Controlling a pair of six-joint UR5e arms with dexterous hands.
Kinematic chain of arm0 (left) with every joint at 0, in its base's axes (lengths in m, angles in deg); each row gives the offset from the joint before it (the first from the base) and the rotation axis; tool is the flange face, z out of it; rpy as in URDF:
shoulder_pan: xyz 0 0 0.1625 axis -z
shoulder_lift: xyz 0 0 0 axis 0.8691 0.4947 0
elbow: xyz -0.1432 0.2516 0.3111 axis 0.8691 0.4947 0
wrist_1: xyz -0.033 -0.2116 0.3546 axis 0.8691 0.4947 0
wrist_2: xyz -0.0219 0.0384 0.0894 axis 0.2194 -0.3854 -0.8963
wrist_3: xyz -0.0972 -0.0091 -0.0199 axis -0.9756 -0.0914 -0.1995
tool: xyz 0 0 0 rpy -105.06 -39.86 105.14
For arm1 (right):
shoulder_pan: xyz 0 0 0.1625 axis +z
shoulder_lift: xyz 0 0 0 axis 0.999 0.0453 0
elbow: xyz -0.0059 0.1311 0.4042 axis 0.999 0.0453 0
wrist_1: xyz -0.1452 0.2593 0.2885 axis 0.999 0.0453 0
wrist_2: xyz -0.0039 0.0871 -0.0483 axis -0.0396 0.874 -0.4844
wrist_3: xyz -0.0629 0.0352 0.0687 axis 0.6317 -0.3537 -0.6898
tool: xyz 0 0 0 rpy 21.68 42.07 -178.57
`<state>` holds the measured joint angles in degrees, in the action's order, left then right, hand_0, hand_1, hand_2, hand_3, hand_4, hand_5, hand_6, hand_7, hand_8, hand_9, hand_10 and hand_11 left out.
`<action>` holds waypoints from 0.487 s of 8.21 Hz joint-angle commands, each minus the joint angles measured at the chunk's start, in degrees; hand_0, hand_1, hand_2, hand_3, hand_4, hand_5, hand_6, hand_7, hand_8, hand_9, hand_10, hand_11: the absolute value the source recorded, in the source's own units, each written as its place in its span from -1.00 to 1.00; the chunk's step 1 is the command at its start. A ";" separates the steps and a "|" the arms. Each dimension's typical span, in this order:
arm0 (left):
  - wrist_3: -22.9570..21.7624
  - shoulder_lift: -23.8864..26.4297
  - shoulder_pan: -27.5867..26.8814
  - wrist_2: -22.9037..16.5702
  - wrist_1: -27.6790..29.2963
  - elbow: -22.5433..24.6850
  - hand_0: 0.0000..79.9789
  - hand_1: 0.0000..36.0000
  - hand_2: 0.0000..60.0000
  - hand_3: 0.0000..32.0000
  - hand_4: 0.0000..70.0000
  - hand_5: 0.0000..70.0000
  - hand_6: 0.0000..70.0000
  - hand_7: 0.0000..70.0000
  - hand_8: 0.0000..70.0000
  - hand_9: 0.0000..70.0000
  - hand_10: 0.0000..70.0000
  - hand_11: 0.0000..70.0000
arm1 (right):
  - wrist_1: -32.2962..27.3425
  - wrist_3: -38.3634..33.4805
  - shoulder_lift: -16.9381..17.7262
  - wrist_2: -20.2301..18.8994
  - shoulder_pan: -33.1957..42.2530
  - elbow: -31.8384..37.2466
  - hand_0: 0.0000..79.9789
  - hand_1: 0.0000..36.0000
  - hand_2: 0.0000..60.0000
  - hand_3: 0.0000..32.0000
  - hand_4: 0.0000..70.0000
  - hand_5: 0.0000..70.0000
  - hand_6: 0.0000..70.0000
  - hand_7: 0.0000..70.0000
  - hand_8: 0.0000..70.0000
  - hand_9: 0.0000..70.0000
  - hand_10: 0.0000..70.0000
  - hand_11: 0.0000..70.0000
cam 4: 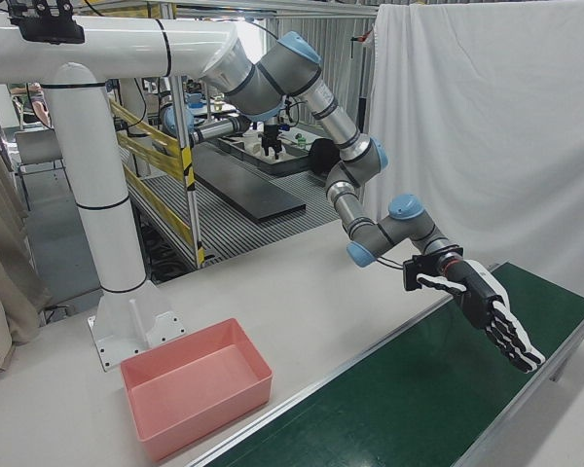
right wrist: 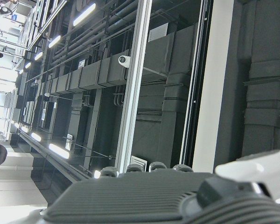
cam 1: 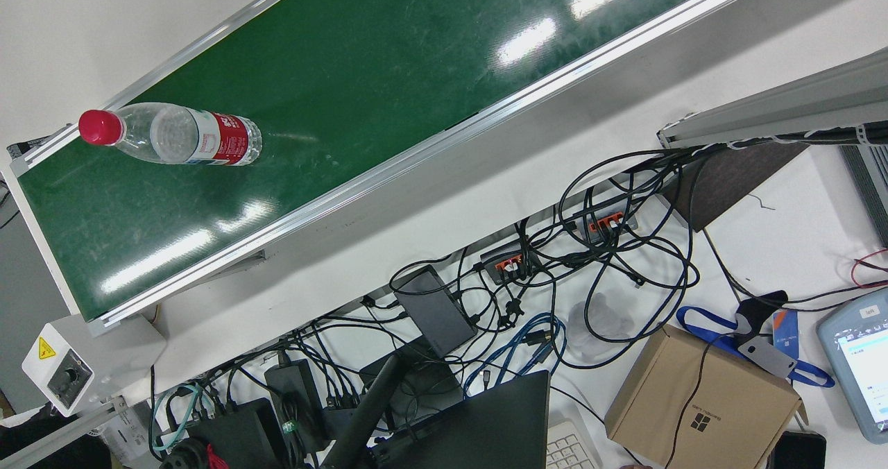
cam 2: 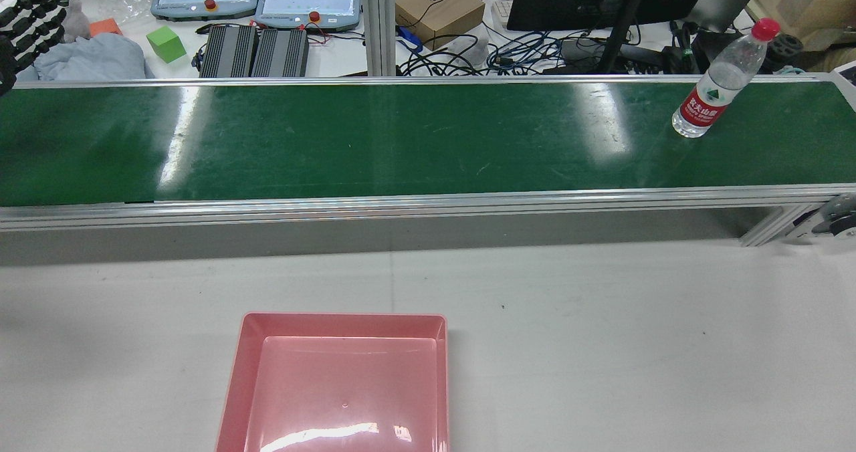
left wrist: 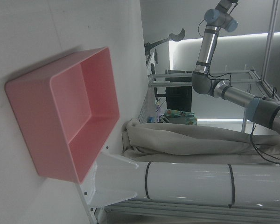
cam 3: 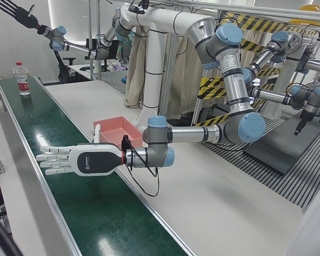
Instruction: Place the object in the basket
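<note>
1. While the front view shows no arm at all, it does show the bottle (cam 1: 173, 136) sitting near one end of the green belt (cam 1: 388, 73). Nothing is touching it.
2. From the rear view, the bottle stands upright at the right end of the belt. The pink basket (cam 2: 341, 316) sits on the white worktop (cam 2: 602, 318), well apart from the bottle, and it is empty. The left hand (cam 2: 27, 17) peeks in at the far left corner, a long way from the bottle.
3. From the left-front view, the left hand floats flat over the belt with its fingers spread and nothing in them. The right hand (cam 3: 15, 10) is lifted high in the air beyond the bottle, fingers spread too, and holds nothing.
4. From the right-front view, the left hand is held level over the belt, fingers apart. No bottle shows here.
5. From the left hand view, the basket is seen with nothing inside.
6. From the right hand view, only ceiling lights and pipes show, so this hand points up and away from the bottle.
7. I think the job has barely begun. The bottle has yet to be grabbed, lifted, carried over and put in the basket.
</note>
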<state>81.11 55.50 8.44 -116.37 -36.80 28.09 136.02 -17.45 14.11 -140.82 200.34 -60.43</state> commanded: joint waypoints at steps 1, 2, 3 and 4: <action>-0.08 0.00 0.11 -0.01 0.00 0.00 0.12 -1.00 -1.00 -1.00 -0.89 -0.62 -1.00 -1.00 -0.86 -0.87 -0.97 -0.96 | 0.00 0.00 0.00 0.00 0.00 0.00 -1.00 -1.00 -1.00 -1.00 -1.00 -1.00 -1.00 -1.00 -1.00 -1.00 -1.00 -1.00; -0.08 0.00 0.02 -0.01 0.00 0.00 0.13 -1.00 -1.00 -1.00 -0.90 -0.62 -1.00 -1.00 -0.87 -0.89 -0.98 -0.96 | 0.00 0.00 0.00 0.00 0.00 0.00 -1.00 -1.00 -1.00 -1.00 -1.00 -1.00 -1.00 -1.00 -1.00 -1.00 -1.00 -1.00; -0.08 0.00 0.11 -0.01 0.00 0.00 0.13 -1.00 -1.00 -0.99 -0.90 -0.62 -1.00 -1.00 -0.87 -0.88 -0.99 -0.97 | 0.00 0.00 0.00 0.00 0.00 0.00 -1.00 -1.00 -1.00 -1.00 -1.00 -1.00 -1.00 -1.00 -1.00 -1.00 -1.00 -1.00; -0.17 0.00 0.11 -0.01 0.00 0.00 0.13 -1.00 -1.00 -0.98 -0.91 -0.62 -1.00 -1.00 -0.87 -0.89 -0.98 -0.97 | 0.08 0.00 0.00 0.00 -0.08 0.00 -1.00 -1.00 -1.00 -1.00 -1.00 -1.00 -1.00 -1.00 -1.00 -1.00 -1.00 -1.00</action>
<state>81.03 55.50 8.51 -116.38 -36.80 28.10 136.01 -17.45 14.11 -140.82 200.33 -60.43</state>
